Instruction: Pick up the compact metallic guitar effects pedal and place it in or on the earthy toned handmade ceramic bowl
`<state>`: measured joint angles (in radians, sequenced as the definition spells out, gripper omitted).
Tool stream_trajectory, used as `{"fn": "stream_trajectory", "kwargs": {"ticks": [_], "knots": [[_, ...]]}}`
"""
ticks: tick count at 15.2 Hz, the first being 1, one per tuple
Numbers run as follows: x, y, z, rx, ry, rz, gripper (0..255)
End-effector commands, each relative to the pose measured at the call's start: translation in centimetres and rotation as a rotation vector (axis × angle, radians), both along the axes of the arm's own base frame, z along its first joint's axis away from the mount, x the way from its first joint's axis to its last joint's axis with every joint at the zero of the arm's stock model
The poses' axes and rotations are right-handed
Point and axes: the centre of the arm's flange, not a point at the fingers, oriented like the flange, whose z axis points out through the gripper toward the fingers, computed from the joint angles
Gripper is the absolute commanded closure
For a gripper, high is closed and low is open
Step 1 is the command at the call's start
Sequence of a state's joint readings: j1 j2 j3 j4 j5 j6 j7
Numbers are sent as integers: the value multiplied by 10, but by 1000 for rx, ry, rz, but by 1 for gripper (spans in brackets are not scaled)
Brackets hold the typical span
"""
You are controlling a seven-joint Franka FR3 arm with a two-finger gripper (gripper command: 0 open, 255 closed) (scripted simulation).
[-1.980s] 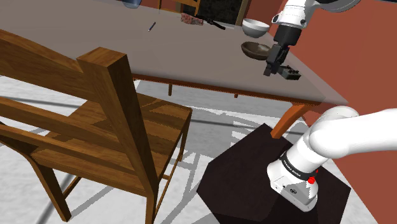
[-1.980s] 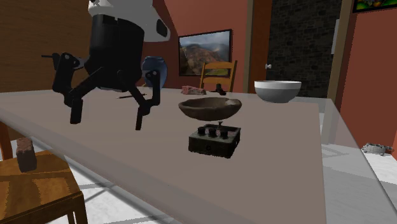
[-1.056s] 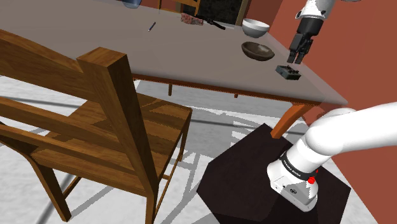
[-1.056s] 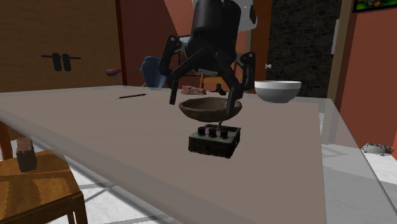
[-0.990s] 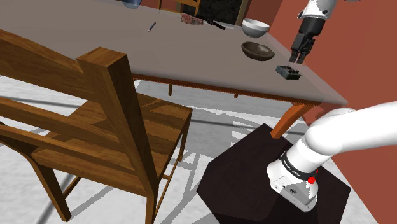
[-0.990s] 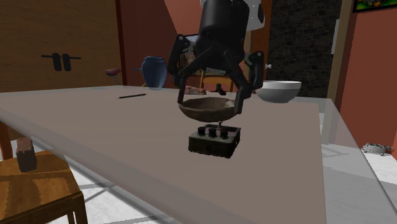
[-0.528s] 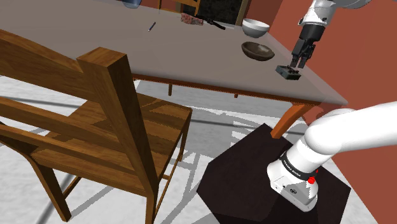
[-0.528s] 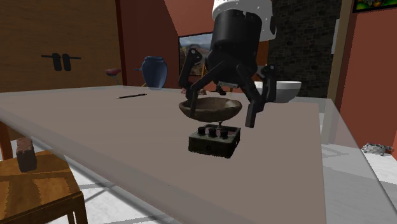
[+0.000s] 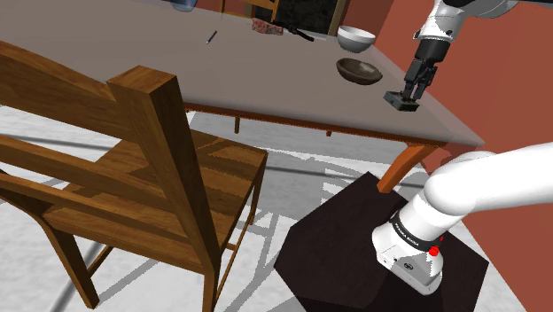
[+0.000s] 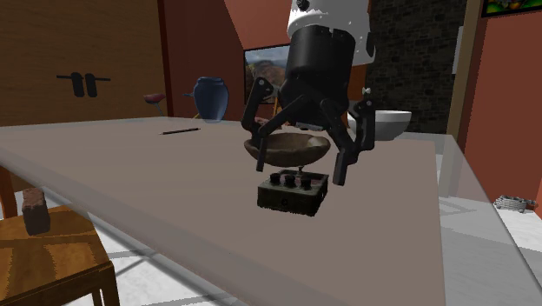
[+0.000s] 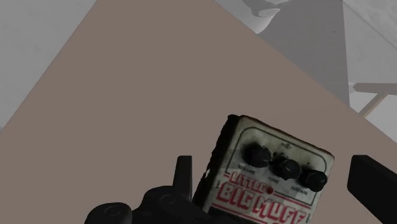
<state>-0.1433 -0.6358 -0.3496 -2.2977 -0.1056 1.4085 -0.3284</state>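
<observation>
Gripper point(image 10: 300, 169) hovers low over the pedal point(image 10: 294, 195), its fingers point(image 11: 184, 179) spread wide to either side, gripping nothing. The pedal sits on the table point(image 10: 130, 174), just beside the brown bowl point(image 10: 287, 149).

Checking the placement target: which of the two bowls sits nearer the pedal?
The dark brown bowl, right beside the pedal; the white bowl stands farther along the table.

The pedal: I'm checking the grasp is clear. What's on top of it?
The pedal shows three black knobs and red lettering on top; open fingers flank it. The gripper covers one near corner.
</observation>
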Motion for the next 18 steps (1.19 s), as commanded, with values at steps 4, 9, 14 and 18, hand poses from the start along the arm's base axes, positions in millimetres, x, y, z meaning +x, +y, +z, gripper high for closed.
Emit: {"fn": "stream_trajectory", "kwargs": {"ticks": [4,9,14,18], "knots": [[0,0,0,0,0,0,255],[0,0,0,0,0,0,255],[0,0,16,0,0,0,255],[0,0,37,0,0,0,255]]}}
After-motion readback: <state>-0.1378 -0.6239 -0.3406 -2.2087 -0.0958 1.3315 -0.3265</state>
